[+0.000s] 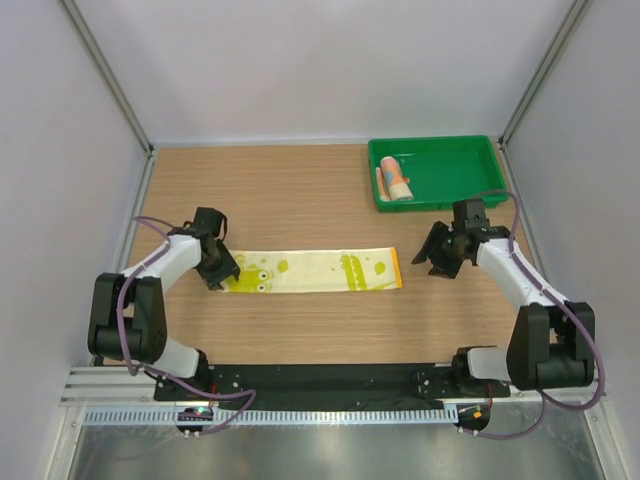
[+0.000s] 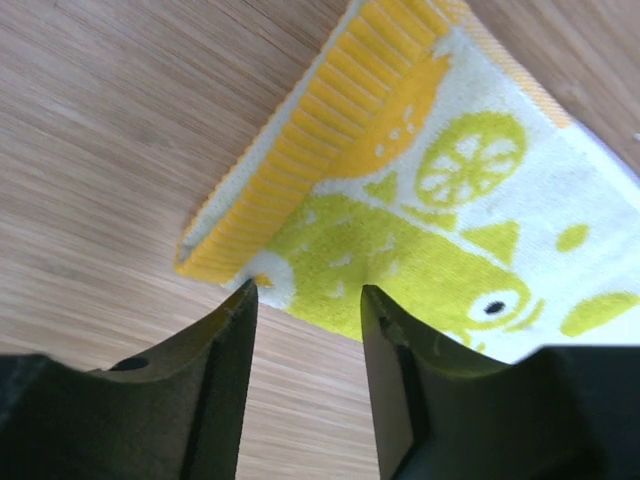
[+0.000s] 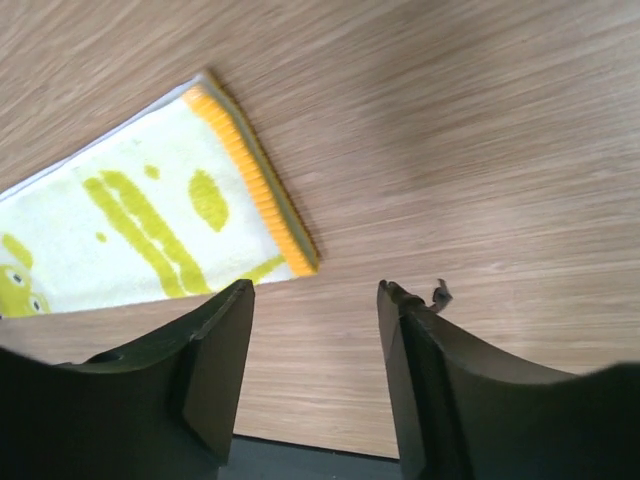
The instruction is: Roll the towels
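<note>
Top external view. The yellow towel [image 1: 320,270] lies flat on the bench [image 1: 280,190] as a long strip across the centre of the frame, with its orange hem at the right end. The left end effector [image 1: 222,268] sits over the strip's left end. The right end effector [image 1: 437,262] is just beyond the right end and clear of the cloth. A green tray [image 1: 450,170] occupies the upper right. The blue towel [image 1: 396,180] lies in the tray's left part as a short roll, its orange-pink side showing.

Left wrist view. The fingers [image 2: 220,380] of the left end effector [image 2: 308,295] stand apart. The yellow towel [image 2: 450,230] runs from the centre to the upper right. Its lower edge shows in the gap at the fingertips, with bare bench lower in the gap, and nothing is clamped. The ribbed orange hem runs diagonally. At the corner the end appears doubled into two layers.

Right wrist view. The fingers [image 3: 215,370] of the right end effector [image 3: 315,290] are apart, with only bench [image 3: 450,150] between them. The hemmed end of the yellow towel [image 3: 120,230] lies flat at centre left, its corner near the left fingertip but not touching it.
</note>
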You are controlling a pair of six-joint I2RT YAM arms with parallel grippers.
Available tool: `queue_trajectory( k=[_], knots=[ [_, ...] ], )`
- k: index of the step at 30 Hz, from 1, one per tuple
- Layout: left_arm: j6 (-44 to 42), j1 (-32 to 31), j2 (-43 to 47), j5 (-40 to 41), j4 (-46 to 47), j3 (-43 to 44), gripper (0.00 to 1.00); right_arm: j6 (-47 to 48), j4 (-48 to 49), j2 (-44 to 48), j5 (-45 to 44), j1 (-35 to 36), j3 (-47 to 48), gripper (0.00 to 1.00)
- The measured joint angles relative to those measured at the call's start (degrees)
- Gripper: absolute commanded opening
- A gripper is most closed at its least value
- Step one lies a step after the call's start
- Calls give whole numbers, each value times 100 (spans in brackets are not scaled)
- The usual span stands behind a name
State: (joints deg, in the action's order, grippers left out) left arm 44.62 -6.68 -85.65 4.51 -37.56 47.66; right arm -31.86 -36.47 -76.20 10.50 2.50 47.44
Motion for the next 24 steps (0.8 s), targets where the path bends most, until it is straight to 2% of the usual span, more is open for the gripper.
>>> queue_trajectory(
  k=[4, 7, 14, 18, 24],
  knots=[
    [-83, 2, 251, -157, -138, 162, 64, -131, -79, 503, 278, 0, -44, 64],
    [-192, 2, 531, -273, -254, 323, 68, -365, 20, 892, 535, 0, -415, 65],
    [-697, 0, 1272, -415, -470, 595, 72, -970, 483, 1029, 979, 52, -1554, 60],
    [-914, 0, 1541, -361, -553, 562, 70, -1202, 960, 601, 1045, 210, -1692, 56],
    [-1040, -87, 1414, -367, -603, 533, 70, -1429, 1578, 81, 1126, 385, -1692, 52]
  ],
)
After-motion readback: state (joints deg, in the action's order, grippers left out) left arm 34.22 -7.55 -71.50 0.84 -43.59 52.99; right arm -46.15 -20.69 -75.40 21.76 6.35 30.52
